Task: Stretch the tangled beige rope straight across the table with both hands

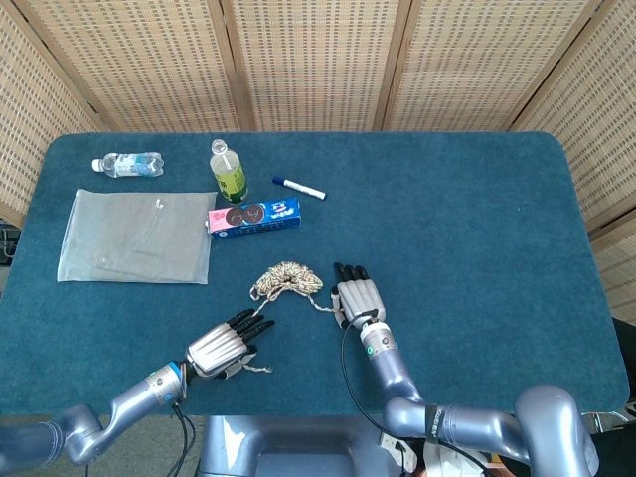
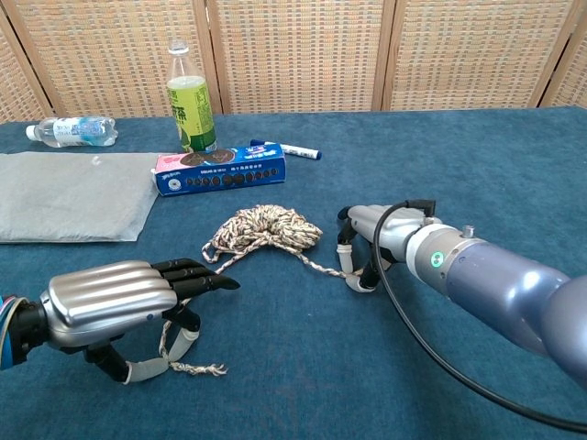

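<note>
Chest view: lower left, our left hand [image 2: 119, 307] pinches one rope [image 2: 266, 229] end; mid-frame, our right hand [image 2: 371, 243] pinches the other, fingers curled.

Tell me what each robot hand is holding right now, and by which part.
Both hold the beige rope. The left robot hand grips the strand near its frayed end; the right robot hand grips the other end. The middle is still a tangle.
</note>
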You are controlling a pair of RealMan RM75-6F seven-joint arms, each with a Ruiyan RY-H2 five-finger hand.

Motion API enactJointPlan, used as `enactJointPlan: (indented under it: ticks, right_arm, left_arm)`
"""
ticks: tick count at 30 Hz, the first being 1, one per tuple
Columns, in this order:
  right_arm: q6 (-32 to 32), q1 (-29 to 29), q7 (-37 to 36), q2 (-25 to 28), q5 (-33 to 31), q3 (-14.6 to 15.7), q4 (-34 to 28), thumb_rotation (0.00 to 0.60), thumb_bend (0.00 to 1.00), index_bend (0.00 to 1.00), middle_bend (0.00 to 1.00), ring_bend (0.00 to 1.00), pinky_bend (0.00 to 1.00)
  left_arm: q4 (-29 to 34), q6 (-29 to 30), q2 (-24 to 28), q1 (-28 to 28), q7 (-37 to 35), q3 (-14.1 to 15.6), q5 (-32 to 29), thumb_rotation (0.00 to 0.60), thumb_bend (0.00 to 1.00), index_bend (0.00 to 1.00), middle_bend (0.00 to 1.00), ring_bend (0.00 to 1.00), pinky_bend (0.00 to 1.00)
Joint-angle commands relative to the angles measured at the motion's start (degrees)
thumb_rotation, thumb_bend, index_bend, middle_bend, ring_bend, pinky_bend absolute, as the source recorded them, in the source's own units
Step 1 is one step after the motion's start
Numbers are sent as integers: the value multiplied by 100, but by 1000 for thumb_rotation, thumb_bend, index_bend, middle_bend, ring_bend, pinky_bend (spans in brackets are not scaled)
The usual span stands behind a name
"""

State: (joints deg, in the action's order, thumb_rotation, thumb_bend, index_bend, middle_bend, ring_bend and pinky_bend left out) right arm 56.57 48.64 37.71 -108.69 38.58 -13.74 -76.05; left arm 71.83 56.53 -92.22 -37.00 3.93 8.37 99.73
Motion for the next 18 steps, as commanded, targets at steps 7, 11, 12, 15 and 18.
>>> enactJointPlan:
  ticks: [7,11,12,15,18]
  right_arm:
    - [31,-12,-4,57,50,18,-32,600,459,669,16,0,0]
    - [62,-31,-6,120,69,22,-84,600,458,669,17,0,0]
    - [71,-37,-5,140,76,25,-100,600,459,669,17,0,0]
    - [154,-78,21,300,169,58,-194,600,459,670,18,0,0]
    - [182,-107,35,415,229,95,-242,600,458,672,18,0,0]
  left_arm:
    - [65,23,85,-3,7,-30,-83,600,544,812,0,0,0]
    - [124,46,181,-5,-17,-57,-141,600,547,814,0,0,0]
    - [140,59,213,-4,-25,-61,-147,600,547,814,0,0,0]
    - [212,241,511,16,-79,-101,-153,600,547,814,0,0,0]
    - [225,356,724,42,-107,-107,-154,600,548,815,0,0,0]
